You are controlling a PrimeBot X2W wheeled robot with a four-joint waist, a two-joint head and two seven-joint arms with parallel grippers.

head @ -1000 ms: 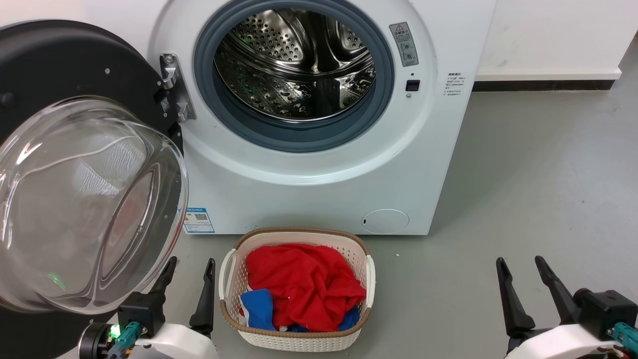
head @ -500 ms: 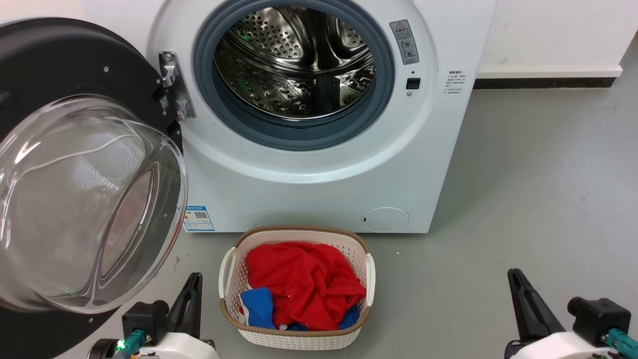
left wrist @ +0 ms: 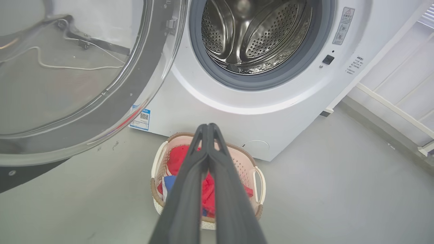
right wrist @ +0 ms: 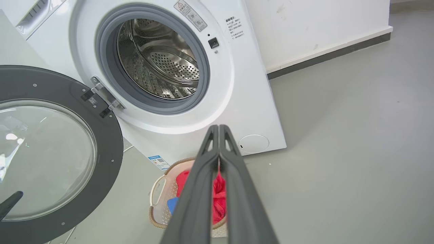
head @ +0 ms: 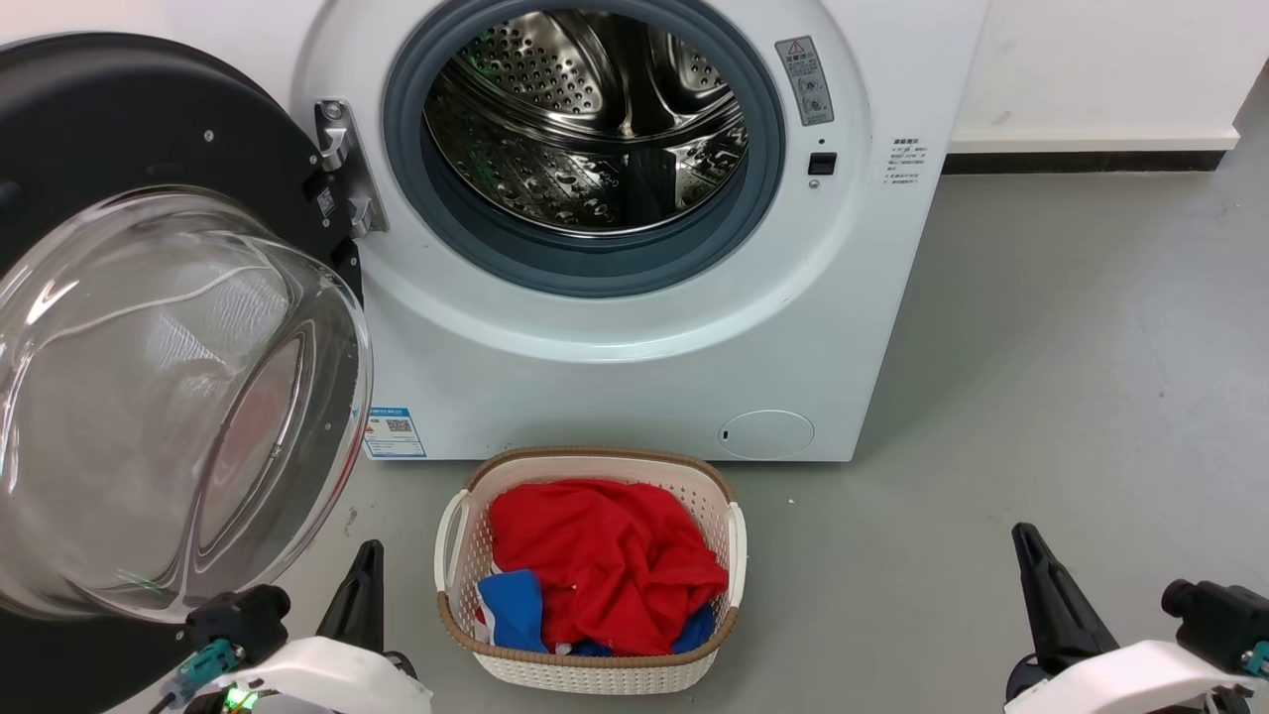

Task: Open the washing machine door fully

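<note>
Head view, nearest first: left end effector [head: 367,560] and right end effector [head: 1026,545] sit low in the corners, both pinched closed on nothing per the wrist views. Between them on the floor is a laundry basket [head: 736,555] with red cloth [head: 595,555]. Behind it is the washing machine [head: 644,377], with the washing machine door [head: 119,129] hanging wide open on its left.

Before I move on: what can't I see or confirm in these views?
The washing machine door: its far rim is cut off by the head view's left edge, so full swing is unconfirmed.
The laundry basket: whatever lies under the red cloth is hidden.
The blue label: print too small in every view.
</note>
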